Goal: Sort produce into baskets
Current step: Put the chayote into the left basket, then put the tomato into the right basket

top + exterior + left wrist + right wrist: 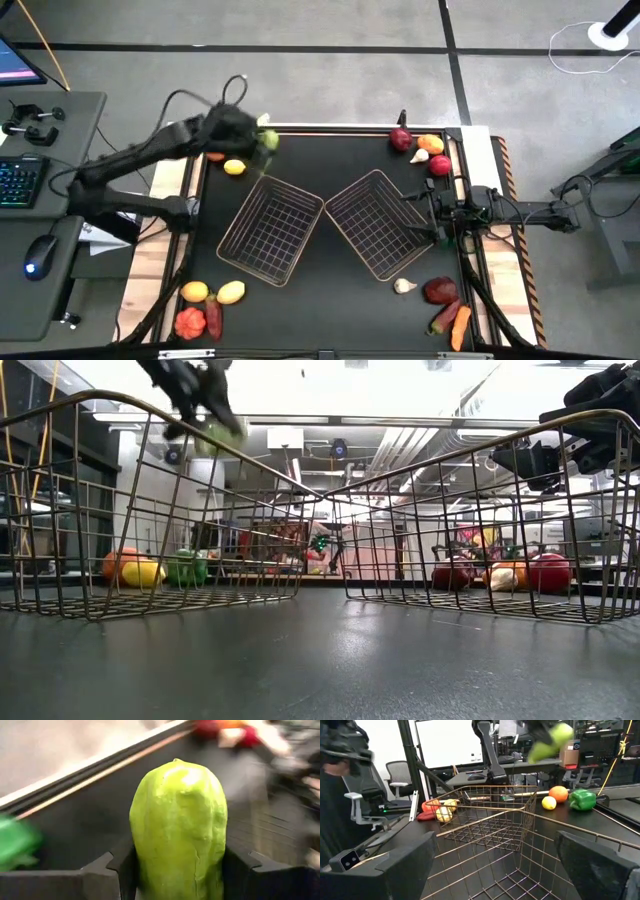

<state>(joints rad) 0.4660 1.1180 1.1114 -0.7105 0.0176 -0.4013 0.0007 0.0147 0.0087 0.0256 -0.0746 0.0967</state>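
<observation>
My left gripper [256,137] hangs over the table's far left part, shut on a pale green, pear-shaped fruit [177,830]. The low view shows the fruit [215,435] high above the table, and the right wrist view shows it [550,742] in the air too. Two copper wire baskets, left [272,230] and right [378,222], stand corner to corner mid-table. My right gripper [495,865] waits open at the right basket's right rim [432,215], with nothing between its fingers. My left gripper pinches the green fruit between its two fingers, which lie on the two sides of its back end [142,870]. The fingers slant down from the table's left. The fruit points along them, its far end sticking out beyond the tips, lifted clear of the table.
Loose produce lies in all four corners: a lemon [234,167], an orange fruit [559,793] and a green pepper [582,800] far left, red, orange and white pieces [425,152] far right, yellow and red ones [205,305] near left, garlic [404,286] and a carrot [460,327] near right.
</observation>
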